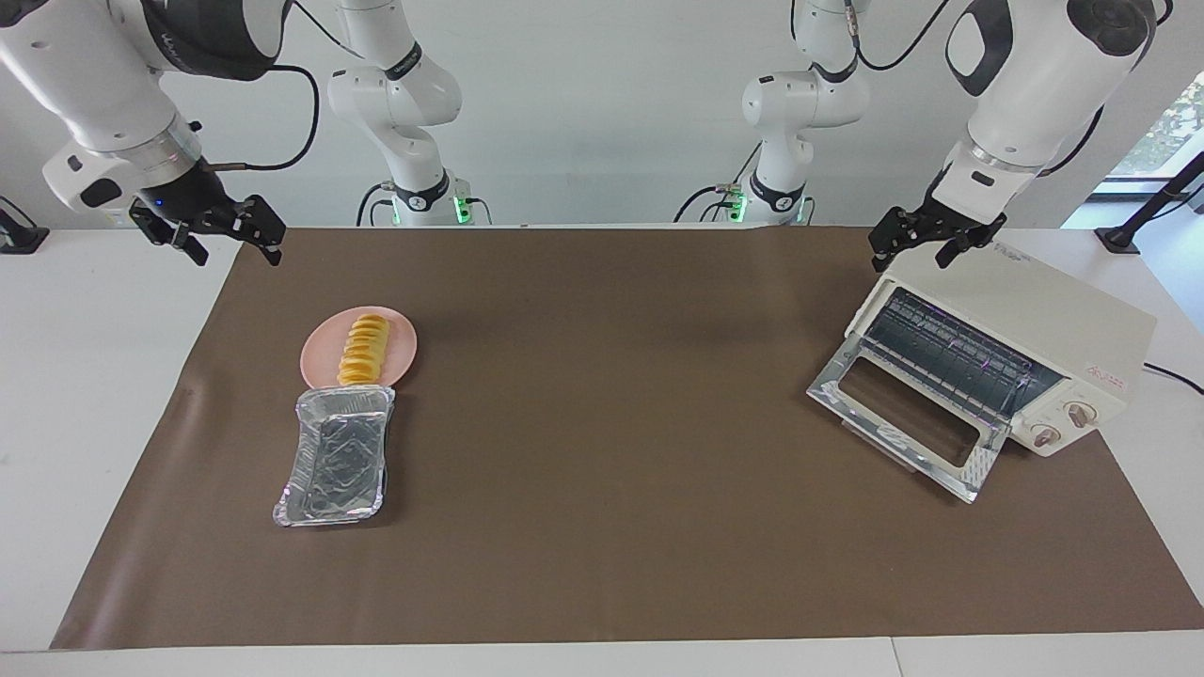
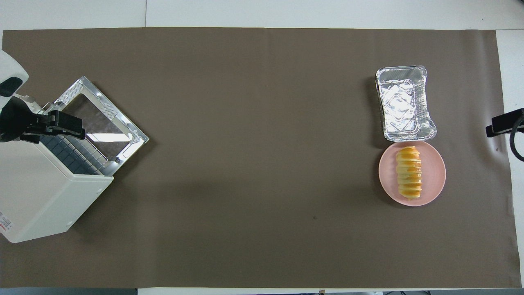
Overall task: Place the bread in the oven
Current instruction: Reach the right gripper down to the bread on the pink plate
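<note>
The bread [image 1: 365, 350] [image 2: 409, 172], a ridged golden loaf, lies on a round pink plate [image 1: 403, 350] [image 2: 434, 174] toward the right arm's end of the table. The cream-white oven [image 1: 1044, 315] [image 2: 45, 196] stands at the left arm's end. Its glass door [image 1: 908, 423] [image 2: 102, 119] is folded down open and the wire rack [image 1: 950, 353] shows inside. My left gripper [image 1: 917, 252] [image 2: 75, 128] hangs open just above the oven's top, holding nothing. My right gripper [image 1: 233, 246] [image 2: 501, 128] hovers open and empty over the mat's edge, off to the side of the plate.
An empty silver foil tray [image 1: 337, 456] [image 2: 403, 102] touches the plate on the side farther from the robots. A brown mat [image 1: 602, 470] [image 2: 254, 164] covers the white table. The oven's two knobs [image 1: 1063, 425] sit beside the door.
</note>
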